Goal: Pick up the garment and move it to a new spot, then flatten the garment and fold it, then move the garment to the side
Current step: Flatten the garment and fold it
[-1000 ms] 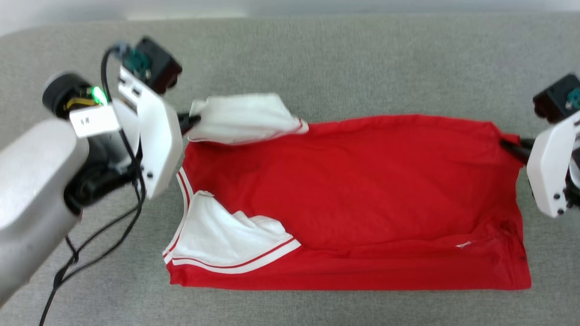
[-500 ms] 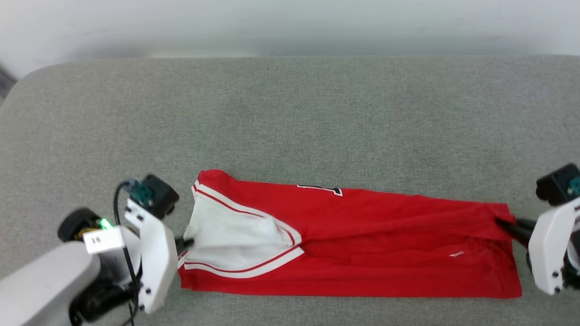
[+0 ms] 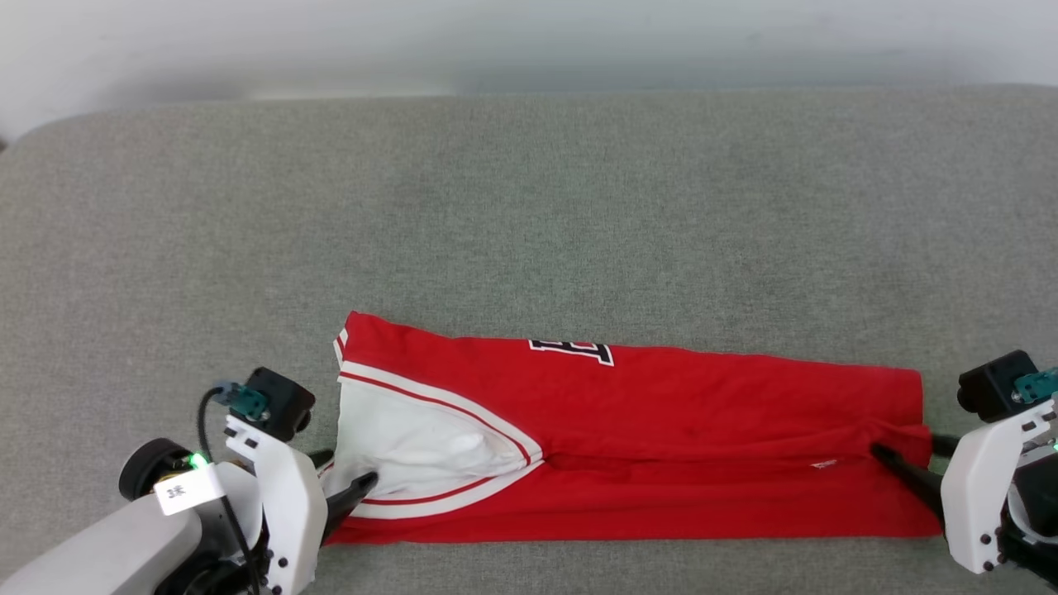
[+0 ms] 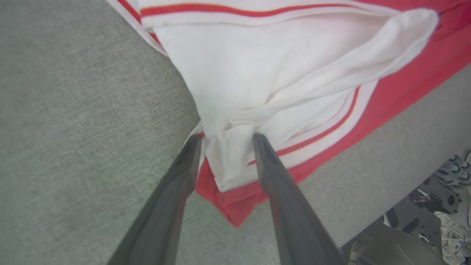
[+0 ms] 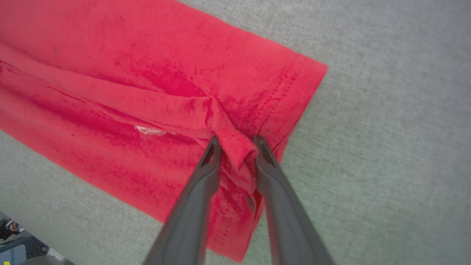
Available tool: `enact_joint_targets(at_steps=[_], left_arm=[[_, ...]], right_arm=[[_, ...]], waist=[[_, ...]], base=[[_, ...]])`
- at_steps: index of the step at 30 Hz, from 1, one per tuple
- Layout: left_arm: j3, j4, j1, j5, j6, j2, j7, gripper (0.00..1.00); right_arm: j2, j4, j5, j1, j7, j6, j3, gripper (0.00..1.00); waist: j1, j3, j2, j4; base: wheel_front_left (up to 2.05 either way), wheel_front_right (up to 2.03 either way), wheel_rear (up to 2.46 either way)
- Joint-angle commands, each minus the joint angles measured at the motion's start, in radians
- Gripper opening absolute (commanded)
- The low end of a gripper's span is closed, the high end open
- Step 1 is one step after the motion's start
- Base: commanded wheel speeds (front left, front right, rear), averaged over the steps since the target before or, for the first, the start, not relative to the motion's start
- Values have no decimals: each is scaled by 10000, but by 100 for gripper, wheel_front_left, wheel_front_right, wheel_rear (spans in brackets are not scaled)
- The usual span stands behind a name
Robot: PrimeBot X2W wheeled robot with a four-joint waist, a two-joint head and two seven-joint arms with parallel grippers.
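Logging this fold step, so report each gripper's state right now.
Left gripper: open, white sleeve of the garment between its jaws.
Right gripper: jaws slightly apart around a red hem fold; grip cannot be told.

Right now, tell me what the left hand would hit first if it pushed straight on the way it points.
The left hand would meet the white sleeve of the garment, bunched between its fingers, at once.

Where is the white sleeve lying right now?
In the head view the white sleeve lies at the red garment's left end, lower left on the grey surface, its edge between the left claw's fingers.
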Motion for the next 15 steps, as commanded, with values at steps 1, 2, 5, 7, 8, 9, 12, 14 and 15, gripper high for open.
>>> enact_joint_targets(at_steps=[1, 2, 5, 7, 8, 9, 12, 14, 15], left_arm=[[210, -55, 159, 73, 150, -5, -420, 100], [329, -113, 168, 138, 248, 40, -696, 100], [742, -302, 329, 368, 742, 98, -1756, 100], [1049, -393, 517, 597, 1301, 72, -2585, 100], [1185, -449, 614, 733, 1589, 25, -2998, 100], [1325, -493, 707, 865, 1908, -45, -3446, 100], [1622, -582, 1090, 1163, 2643, -261, -4568, 100], [1954, -452, 1458, 1587, 3463, -653, -5667, 100], [2105, -408, 1519, 1731, 3664, -800, -5828, 100]], right_arm=[[-120, -183, -187, 32, -112, -11, -86, 100], [-220, -323, -225, 71, -147, -11, -135, 100], [-450, -868, -127, 298, -181, -11, -451, 100], [-681, -1290, -80, 377, -231, -11, -859, 100], [-727, -1488, 8, 441, -237, -11, -1086, 100], [-754, -1669, 89, 523, -225, -11, -1378, 100], [-888, -1882, 270, 767, -81, -11, -2268, 100], [-623, -1533, 1006, 1068, 462, -10, -3334, 100], [-589, -1397, 1216, 1142, 732, -11, -3460, 100]], waist=[[1, -194, 0, -6], [1, -274, 0, -1], [1, -518, 0, 22], [1, -618, 0, 35], [1, -656, 0, 41], [1, -680, 0, 46], [1, -682, 0, 51], [1, -542, 0, 116], [1, -487, 0, 133]], base=[[0, 0, 0], [0, 0, 0], [0, 0, 0], [0, 0, 0], [0, 0, 0], [0, 0, 0], [0, 0, 0], [0, 0, 0], [0, 0, 0]])
